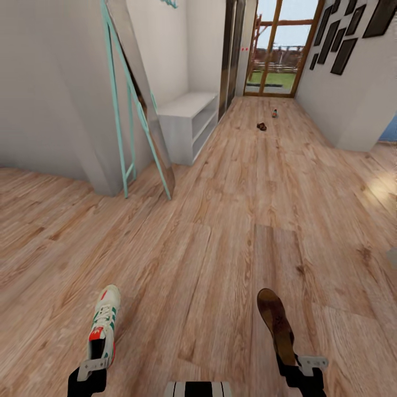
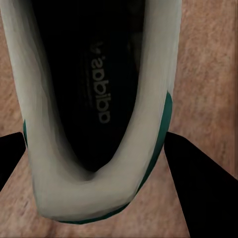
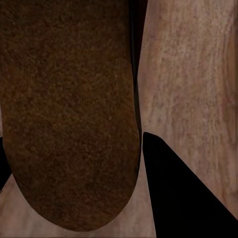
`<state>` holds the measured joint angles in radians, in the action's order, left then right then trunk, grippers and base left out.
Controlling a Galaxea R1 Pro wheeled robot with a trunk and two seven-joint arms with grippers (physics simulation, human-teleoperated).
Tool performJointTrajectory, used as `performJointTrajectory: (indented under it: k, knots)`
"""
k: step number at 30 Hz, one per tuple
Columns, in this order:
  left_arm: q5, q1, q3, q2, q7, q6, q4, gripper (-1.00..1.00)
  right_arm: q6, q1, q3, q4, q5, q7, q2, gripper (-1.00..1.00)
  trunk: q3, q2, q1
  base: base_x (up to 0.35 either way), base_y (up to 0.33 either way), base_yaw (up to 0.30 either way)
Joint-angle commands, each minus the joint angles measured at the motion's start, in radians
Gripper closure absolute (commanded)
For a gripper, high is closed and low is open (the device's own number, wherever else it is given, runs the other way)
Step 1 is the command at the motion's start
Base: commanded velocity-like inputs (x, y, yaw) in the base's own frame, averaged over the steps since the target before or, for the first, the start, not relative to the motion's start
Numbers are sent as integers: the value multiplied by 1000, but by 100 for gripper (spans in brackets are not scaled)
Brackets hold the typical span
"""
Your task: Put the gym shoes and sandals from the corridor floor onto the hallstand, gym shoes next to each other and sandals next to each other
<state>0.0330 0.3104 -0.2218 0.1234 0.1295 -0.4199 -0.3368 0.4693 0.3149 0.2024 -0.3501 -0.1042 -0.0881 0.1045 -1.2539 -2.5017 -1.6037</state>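
Left tool (image 1: 88, 370), lower left of the frame, is clamped on the heel of a gym shoe (image 1: 104, 325). Right tool (image 1: 300, 370), lower right, is clamped on a brown sandal (image 1: 276, 324) — both items held above the corridor floor (image 1: 220, 231). The hallstand (image 1: 187, 121) stands at upper centre-left; a second sandal (image 1: 261, 126) and gym shoe (image 1: 274, 113) lie farther along the floor.

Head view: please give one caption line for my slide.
Left claw holds a gym shoe, right claw a sandal, facing the distant hallstand.
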Motion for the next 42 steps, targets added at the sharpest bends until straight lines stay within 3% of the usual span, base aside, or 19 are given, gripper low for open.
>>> performJointTrajectory:
  k: [1,8,17,25,34,42]
  knots:
    - [2,-12,-9,0,7,-5,0,100,4,0,8,-1,-5,-7,-3,100,5,0,1,0,0,0]
    - [3,-26,-8,-3,7,-8,2,100,3,0,11,4,-6,-6,1,100,43,2,4,0,0,0]
    - [4,-31,-8,-4,7,-12,14,100,5,0,9,12,-9,-4,-3,100,85,65,38,0,0,0]
    - [4,-33,-9,-7,6,-83,46,100,25,0,9,35,-9,-4,-3,100,123,121,69,0,0,0]
    - [1,-34,-16,-1,6,-93,58,100,82,1,10,62,-9,-2,-2,100,165,184,103,0,0,0]
    - [1,-37,-34,-2,5,-95,60,100,90,0,9,72,-10,-4,-3,100,203,240,134,0,0,0]
